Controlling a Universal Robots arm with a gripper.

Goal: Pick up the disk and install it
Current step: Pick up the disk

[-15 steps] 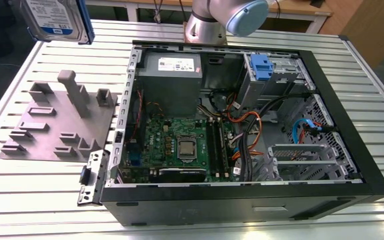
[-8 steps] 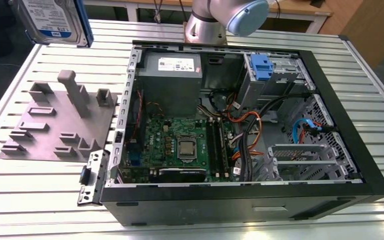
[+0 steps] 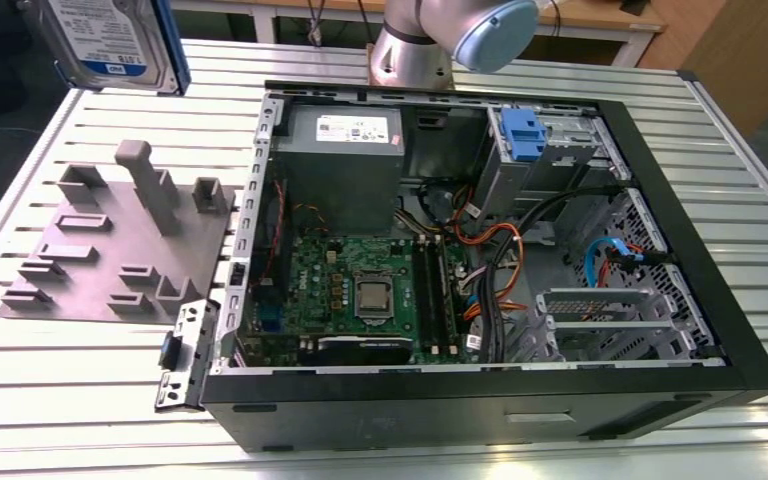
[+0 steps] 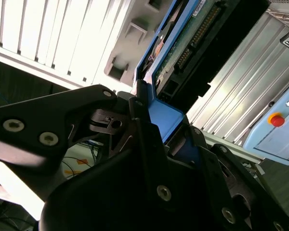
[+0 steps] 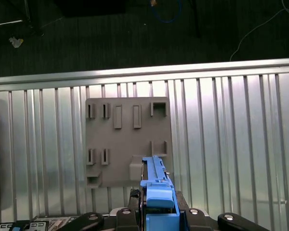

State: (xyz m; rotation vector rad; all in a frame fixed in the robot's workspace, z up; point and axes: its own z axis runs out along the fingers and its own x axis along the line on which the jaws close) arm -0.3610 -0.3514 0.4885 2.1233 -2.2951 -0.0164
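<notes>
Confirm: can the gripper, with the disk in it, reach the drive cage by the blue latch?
Probably yes. The gripper holds the disk above the grey fixture, outside the case. The case side is open and nothing seems to lie over the drive cage; the cables run beside it.

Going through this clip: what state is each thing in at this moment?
disk: off the table, held in the claw.
claw: shut on the disk's blue rail.
case: lying on its side, open, insides exposed.
holder: lying flat on the table.
</notes>
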